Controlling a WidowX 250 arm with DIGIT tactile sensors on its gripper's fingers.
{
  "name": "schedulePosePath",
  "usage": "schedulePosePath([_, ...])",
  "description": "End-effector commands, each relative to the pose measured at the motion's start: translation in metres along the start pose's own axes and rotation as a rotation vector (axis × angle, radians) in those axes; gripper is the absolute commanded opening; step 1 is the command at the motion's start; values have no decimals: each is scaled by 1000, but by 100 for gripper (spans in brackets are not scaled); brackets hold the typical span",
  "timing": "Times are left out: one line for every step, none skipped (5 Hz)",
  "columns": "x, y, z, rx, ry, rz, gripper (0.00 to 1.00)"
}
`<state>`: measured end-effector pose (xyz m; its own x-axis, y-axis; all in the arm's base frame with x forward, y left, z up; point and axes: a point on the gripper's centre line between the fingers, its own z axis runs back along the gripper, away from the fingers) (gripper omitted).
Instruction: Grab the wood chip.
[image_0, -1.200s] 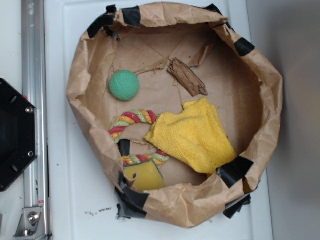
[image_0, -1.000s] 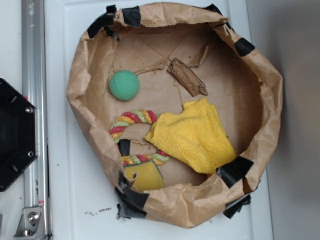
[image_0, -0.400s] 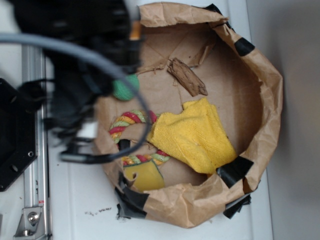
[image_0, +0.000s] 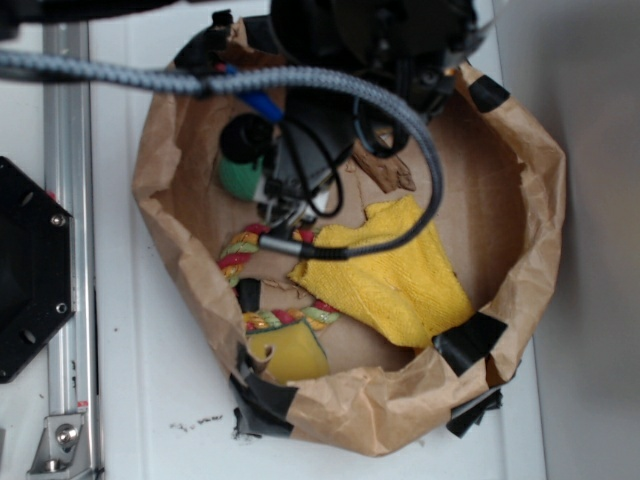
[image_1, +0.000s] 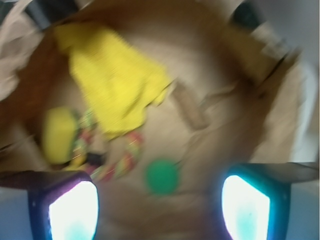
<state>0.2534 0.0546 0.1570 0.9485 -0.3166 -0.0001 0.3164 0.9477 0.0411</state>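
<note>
The wood chip (image_0: 388, 170) is a rough brown piece lying on the paper floor just above the yellow cloth (image_0: 390, 275). My arm (image_0: 365, 40) hangs over it and covers its upper left end. The wrist view is blurred, and the wood chip (image_1: 190, 105) shows there as a brown streak well ahead of my gripper (image_1: 157, 210). Both fingertips stand far apart with nothing between them, so the gripper is open. The green ball (image_1: 161, 176) lies just ahead of the gap.
A crumpled brown paper wall (image_0: 160, 160) patched with black tape rings everything. Inside lie the green ball (image_0: 236, 178), a coloured rope ring (image_0: 262, 240) and a yellow pad (image_0: 290, 352). A grey cable (image_0: 425, 170) loops over the cloth. A metal rail (image_0: 65, 250) runs along the left.
My arm has swung in from the upper left and now hangs over the back of the paper enclosure, covering part of the wood chip and ball. The objects have not moved.
</note>
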Motion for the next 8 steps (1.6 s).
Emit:
schedulePosePath([18,7,-42,198,-115,-227,100])
schedulePosePath([15,11,-56,194,-135,-292,100])
schedulePosePath([19,28,-69,152,-124,-300,100])
schedulePosePath([22,32,-79,158,-91,-315,100])
schedulePosePath([30,33,-89,151,-70,-328,100])
schedulePosePath([37,31,-106,99,-38,-356,100])
schedulePosePath([45,13,-118,1,-40,-358,100])
schedulePosePath([54,4,-128,-23,-38,-369,100])
